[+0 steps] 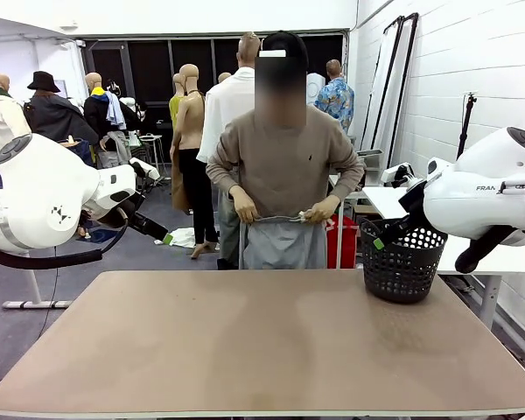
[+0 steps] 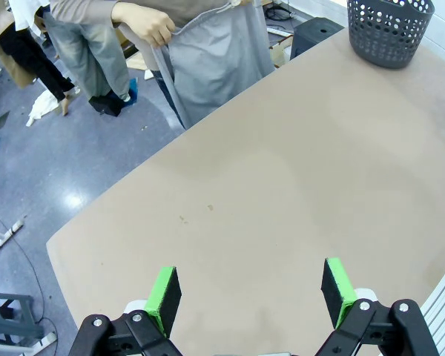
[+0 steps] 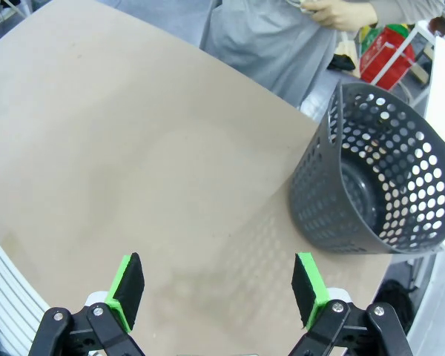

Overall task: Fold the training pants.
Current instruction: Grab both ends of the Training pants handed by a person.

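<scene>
A person at the far side of the table holds the light grey training pants (image 1: 282, 243) up by the waistband with both hands, the legs hanging below the table's far edge. The same training pants (image 2: 211, 59) hang at the top of the left wrist view and the training pants (image 3: 263, 37) show at the top of the right wrist view. My left gripper (image 2: 251, 293) stands open above the bare tabletop, nothing between its green pads. My right gripper (image 3: 216, 285) is open too, over the table beside the basket. Both arms are drawn back at the table's sides.
A dark perforated basket (image 1: 401, 261) stands at the table's far right corner, and this basket (image 3: 378, 178) looks empty inside. The brown table (image 1: 262, 341) is bare across its middle and front. A red bin sits on the floor behind the person.
</scene>
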Action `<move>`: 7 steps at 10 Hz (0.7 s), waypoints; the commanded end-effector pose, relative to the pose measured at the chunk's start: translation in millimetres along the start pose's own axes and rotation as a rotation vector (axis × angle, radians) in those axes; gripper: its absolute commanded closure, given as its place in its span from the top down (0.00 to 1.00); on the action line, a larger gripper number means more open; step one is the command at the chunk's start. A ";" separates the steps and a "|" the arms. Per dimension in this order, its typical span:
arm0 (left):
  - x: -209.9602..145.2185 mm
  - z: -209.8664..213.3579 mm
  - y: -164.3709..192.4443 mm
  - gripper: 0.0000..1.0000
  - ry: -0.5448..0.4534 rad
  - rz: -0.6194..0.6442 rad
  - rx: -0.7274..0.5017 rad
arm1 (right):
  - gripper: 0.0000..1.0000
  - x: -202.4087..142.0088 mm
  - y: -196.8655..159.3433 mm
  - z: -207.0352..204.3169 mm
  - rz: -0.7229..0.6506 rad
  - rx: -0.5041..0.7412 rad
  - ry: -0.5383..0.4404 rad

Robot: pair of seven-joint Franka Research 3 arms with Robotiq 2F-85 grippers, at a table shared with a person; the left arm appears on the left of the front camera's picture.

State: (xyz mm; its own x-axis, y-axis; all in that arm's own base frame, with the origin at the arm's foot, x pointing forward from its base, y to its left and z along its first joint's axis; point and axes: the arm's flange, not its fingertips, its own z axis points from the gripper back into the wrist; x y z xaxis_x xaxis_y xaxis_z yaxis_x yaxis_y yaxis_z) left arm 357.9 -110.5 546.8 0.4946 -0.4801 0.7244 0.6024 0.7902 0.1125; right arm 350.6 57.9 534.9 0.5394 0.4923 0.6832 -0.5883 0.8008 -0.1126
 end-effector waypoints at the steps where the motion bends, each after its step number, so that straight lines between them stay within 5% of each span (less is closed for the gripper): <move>1: 0.1 0.1 -0.1 1.00 -0.003 0.001 -0.005 | 1.00 -0.1 0.3 -0.3 0.001 0.006 0.000; 7: 0.1 0.1 -0.1 1.00 -0.003 0.001 -0.005 | 1.00 -0.1 0.3 -0.3 0.001 0.006 0.000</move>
State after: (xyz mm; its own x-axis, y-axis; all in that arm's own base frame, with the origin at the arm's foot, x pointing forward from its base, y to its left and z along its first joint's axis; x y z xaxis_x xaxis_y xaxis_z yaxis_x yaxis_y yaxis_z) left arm 357.9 -110.5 546.8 0.4946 -0.4801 0.7244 0.6024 0.7902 0.1125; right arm 350.6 57.9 534.9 0.5394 0.4923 0.6832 -0.5883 0.8008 -0.1126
